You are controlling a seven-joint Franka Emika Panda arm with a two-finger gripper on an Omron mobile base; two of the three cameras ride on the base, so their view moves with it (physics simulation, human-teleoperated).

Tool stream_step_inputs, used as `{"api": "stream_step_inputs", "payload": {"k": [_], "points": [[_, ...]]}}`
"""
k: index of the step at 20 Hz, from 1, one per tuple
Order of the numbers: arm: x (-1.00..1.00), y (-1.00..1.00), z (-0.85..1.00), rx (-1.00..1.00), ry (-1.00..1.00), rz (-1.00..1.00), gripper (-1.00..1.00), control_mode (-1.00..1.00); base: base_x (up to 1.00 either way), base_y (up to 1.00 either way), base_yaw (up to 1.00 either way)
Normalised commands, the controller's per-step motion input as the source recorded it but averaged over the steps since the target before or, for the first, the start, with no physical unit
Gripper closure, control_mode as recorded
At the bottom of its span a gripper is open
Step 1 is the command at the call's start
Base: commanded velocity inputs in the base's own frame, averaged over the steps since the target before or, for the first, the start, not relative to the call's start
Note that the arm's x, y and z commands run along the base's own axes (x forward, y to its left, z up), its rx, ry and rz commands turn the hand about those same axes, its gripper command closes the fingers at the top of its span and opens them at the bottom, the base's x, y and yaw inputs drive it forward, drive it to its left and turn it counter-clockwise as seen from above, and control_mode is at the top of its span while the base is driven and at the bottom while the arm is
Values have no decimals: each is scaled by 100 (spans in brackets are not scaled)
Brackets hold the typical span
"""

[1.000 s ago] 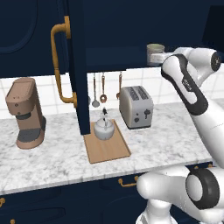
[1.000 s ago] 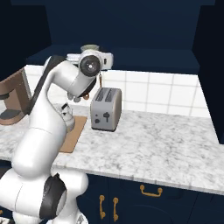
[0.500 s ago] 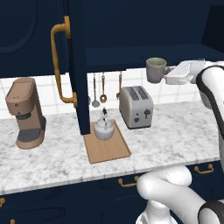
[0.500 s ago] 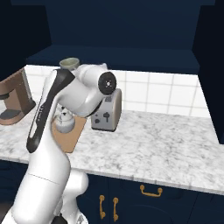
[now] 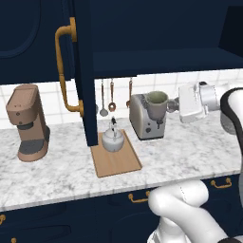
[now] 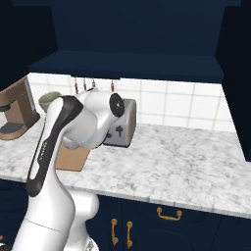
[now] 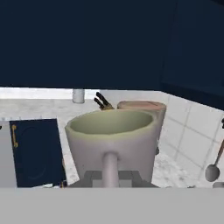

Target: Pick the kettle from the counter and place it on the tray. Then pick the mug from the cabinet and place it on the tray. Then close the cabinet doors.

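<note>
1. The gripper (image 5: 172,106) pinches the handle of the mug (image 5: 156,103), carried in the air in front of the toaster (image 5: 141,117).
2. The kettle (image 5: 113,139) sits on the tray (image 5: 116,160).
3. Keep the mug upright and lower it onto bare board beside the kettle.
4. A second ago the mug was higher, near the cabinet shelf; it has since moved left and down.

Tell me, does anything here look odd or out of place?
Only the mug: it hangs in mid-air in front of the toaster, held by its handle in the robot's fingers. The kettle sits upright on the tray.
</note>
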Motion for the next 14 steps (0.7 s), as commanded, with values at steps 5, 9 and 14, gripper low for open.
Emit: {"api": "stream_step_inputs", "payload": {"k": [5,9,14], "points": [[-28,52,-65,-13,4,30,100,-100,0,0,0],[-4,33,-70,-13,7,21,100,-100,0,0,0],[4,23,-71,-10,7,15,100,-100,0,0,0]]}}
